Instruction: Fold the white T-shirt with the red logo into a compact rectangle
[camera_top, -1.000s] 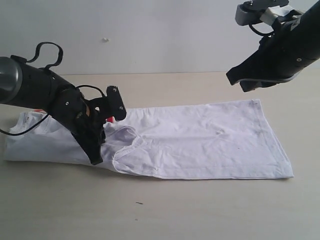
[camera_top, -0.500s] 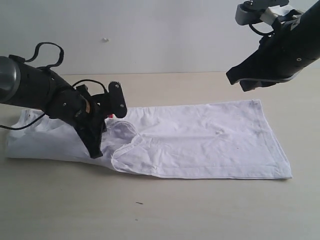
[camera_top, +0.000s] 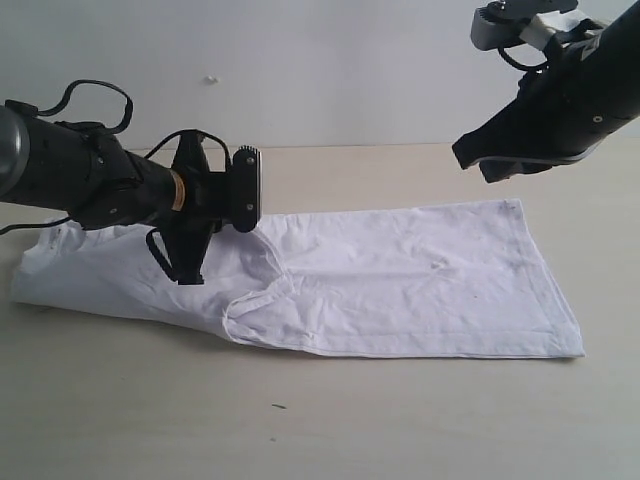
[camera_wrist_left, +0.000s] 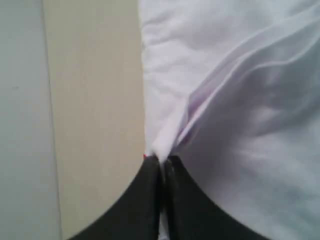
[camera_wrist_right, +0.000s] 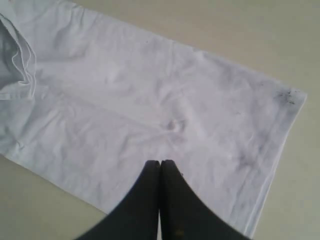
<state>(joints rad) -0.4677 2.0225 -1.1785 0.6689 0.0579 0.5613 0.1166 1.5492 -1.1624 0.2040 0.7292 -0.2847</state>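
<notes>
White cotton fills the middle of a pale tan table (camera_top: 400, 430): the T-shirt (camera_top: 400, 285) lies flat as a long, wrinkled band running from the left side to right of centre, its long edges already turned in. At the left, the left gripper (camera_wrist_left: 162, 162) reaches in low over the band's far edge, its jaws pressed together on a small bunch of cloth that rises in pleats from the pinch. The red logo is not visible from the room; a tiny red fleck shows beside the pinch in the left wrist view, too small to identify. Just right of that grip, a rounded flap (camera_top: 245, 305) of hem sits loosely on the near edge. Further right the fabric lies smooth to a straight bottom hem. Above that right end hangs the right gripper (camera_wrist_right: 160, 165), well clear of the cloth, jaws together and holding nothing. The step in hand looks like lifting and adjusting a fold of cloth at the far edge. It would likely go best if the lift stays low and the cloth is laid down flat so the edges line up; the loose flap may bunch unless it is flattened.
</notes>
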